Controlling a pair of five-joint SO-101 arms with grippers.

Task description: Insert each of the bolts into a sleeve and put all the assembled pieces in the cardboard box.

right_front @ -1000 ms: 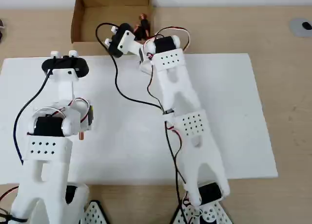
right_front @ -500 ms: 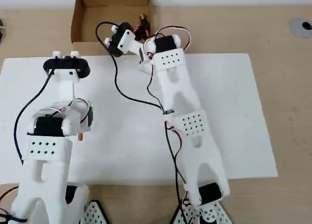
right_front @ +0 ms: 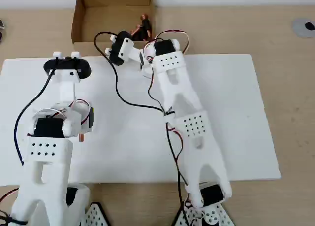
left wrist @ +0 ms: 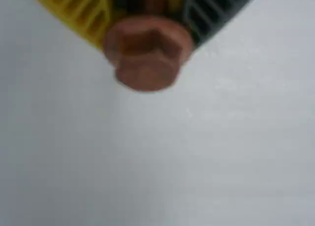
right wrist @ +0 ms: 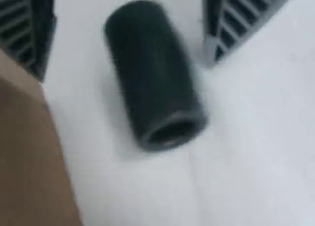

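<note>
Sleeve (right wrist: pixel 152 73) lies between the spread fingers of the right claw (right wrist: pixel 128 66), not yet gripped.
High view: in the last second the right arm (right_front: pixel 172 88) has swung its wrist slightly sideways at the far edge of the white sheet (right_front: pixel 236 113), uncovering more of an assembled piece (right_front: pixel 143 27) at the inner wall of the cardboard box (right_front: pixel 78 24). The other arm has kept still. I take this as lining up on the next sleeve, with at least two pieces already delivered. Left wrist view: the left claw (left wrist: pixel 147 9) pinches a copper bolt (left wrist: pixel 146 53), head outward, over the sheet. Right wrist view: the sleeve lies on its side on the sheet and touches neither finger, with a brown surface close beside it.
</note>
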